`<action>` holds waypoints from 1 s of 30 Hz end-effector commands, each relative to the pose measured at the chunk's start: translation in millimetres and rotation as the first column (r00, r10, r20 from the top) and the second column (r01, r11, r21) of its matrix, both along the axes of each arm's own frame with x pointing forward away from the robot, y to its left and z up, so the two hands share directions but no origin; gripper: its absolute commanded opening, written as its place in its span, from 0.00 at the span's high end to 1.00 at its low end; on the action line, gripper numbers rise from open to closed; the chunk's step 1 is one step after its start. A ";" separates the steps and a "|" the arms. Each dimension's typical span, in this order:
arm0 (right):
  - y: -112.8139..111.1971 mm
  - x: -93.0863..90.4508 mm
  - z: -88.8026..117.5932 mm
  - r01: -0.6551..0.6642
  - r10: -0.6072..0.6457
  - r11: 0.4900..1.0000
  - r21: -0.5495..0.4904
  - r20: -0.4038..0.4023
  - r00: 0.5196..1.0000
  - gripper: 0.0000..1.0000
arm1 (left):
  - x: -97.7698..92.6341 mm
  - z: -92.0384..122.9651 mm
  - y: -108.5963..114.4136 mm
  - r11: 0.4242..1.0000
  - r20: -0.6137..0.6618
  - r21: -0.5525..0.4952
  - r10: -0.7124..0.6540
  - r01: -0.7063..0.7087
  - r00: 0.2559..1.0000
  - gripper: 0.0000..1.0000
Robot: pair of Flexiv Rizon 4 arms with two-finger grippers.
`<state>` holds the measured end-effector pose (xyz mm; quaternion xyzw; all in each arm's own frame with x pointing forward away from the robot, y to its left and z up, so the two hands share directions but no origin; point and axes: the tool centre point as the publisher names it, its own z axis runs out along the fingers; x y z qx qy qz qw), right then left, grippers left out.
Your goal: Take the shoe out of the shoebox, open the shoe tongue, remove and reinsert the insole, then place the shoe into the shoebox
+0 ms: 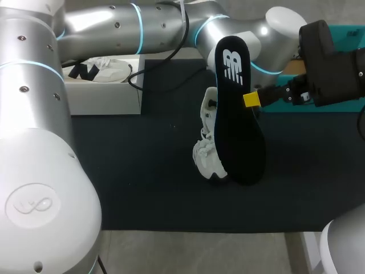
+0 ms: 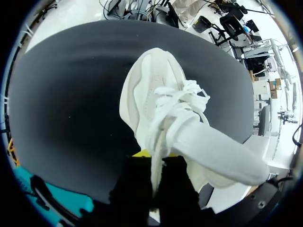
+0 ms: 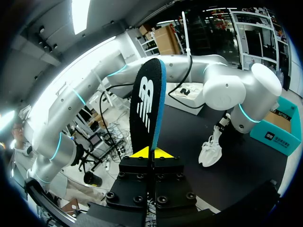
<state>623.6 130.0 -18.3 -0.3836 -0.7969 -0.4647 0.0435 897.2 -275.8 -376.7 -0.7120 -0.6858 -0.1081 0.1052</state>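
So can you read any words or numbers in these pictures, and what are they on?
The insole: one big white logo mark near its upper end. It is a brand sign, with no plain words or numbers to quote.
The teal box: small white print, too small to read.
The shoe: no writing shows.

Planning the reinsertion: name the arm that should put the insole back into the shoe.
Right. The right gripper is shut on the black insole, held beside the white shoe. The left gripper holds that shoe, so it cannot insert.
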 end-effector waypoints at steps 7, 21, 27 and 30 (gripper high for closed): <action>3.9 3.7 0.2 -0.001 0.001 1.000 -0.003 -0.004 1.000 1.00 | 2.6 2.5 5.6 1.000 0.037 0.006 0.005 -0.005 0.999 1.00; 3.9 3.7 0.2 -0.001 0.001 1.000 -0.003 -0.004 1.000 1.00 | 23.7 2.4 -4.9 0.998 -0.002 0.061 -0.019 0.019 1.000 1.00; 3.9 3.7 0.2 -0.001 0.001 1.000 -0.003 -0.004 1.000 1.00 | 21.2 -2.9 -3.5 0.998 -0.011 0.056 -0.026 0.027 1.000 1.00; 3.9 3.7 0.2 -0.001 0.001 1.000 -0.003 -0.004 1.000 1.00 | 18.8 -5.1 -3.9 0.998 -0.017 0.061 -0.032 0.033 0.999 1.00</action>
